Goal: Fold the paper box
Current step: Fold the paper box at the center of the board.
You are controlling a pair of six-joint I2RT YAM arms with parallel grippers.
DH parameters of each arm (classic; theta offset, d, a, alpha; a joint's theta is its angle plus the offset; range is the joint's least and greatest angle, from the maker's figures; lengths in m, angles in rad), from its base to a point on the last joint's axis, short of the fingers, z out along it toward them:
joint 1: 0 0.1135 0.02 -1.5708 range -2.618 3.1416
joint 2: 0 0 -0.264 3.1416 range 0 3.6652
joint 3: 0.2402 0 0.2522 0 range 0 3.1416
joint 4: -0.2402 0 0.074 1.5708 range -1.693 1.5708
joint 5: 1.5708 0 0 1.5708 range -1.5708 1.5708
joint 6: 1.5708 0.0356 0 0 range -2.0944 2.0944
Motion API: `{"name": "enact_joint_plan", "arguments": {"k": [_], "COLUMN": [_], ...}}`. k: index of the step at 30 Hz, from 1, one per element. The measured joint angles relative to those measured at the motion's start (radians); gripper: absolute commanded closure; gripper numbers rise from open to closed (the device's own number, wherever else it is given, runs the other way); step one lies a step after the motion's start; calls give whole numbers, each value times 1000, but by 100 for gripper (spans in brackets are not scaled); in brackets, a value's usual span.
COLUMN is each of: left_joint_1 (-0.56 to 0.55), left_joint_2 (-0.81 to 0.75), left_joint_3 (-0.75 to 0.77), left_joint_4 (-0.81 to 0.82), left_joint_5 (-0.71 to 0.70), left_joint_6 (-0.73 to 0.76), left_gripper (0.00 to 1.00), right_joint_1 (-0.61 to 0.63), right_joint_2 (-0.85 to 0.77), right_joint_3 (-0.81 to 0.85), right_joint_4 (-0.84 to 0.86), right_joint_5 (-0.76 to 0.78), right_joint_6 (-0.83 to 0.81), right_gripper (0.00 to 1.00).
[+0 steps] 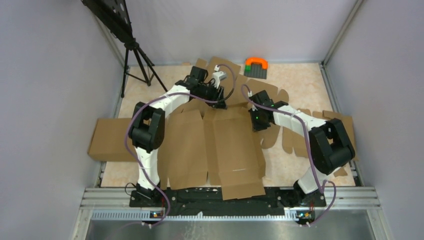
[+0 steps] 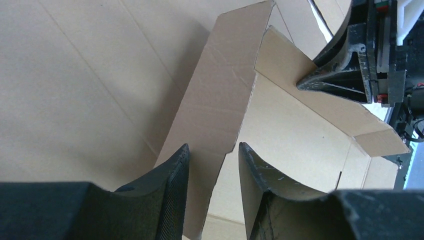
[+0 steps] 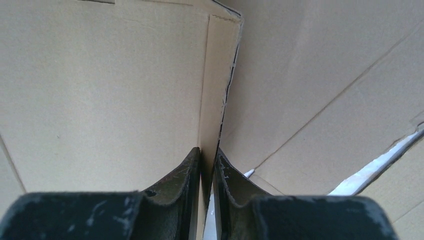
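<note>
The paper box (image 1: 220, 145) lies mostly flat on the near side of the orange arch (image 1: 256, 62), its far flaps reaching almost to that arch; the wall closest to the arch and the right side wall stand raised. The left gripper (image 2: 214, 150) is half wide, its fingers either side of an upright end flap without pinching it, a gap showing on one side. The right gripper (image 3: 208, 150), straight nearward of the arch, is narrow and clamped on a thin cardboard edge of the box beside a corner crease.

The step in hand looks like squaring this far corner. To do it well, the right claw should serve as an anchor and hold the wall upright; the left should close low on the flap, next to its score line, and swing it so the board bends at the crease and not mid-panel. The two claws are near each other, so short, slow moves seem wise.

No brand, label or writing is readable on the cardboard or the arms.
</note>
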Motion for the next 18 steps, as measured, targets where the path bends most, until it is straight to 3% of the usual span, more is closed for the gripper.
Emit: {"name": "enact_joint_plan", "arguments": {"k": [5,18], "left_joint_1": [-17,-74], "left_joint_2": [0,0], "left_joint_3": [0,15], "left_joint_4": [-27,-114], "left_joint_5": [10,-25], "left_joint_6": [34,108], "left_gripper": [58,54], "right_joint_1": [6,8], "right_joint_2": [13,26], "right_joint_3": [17,16], "right_joint_4": [6,56], "right_joint_5": [10,19], "right_joint_6": [0,30], "right_gripper": [85,71]}}
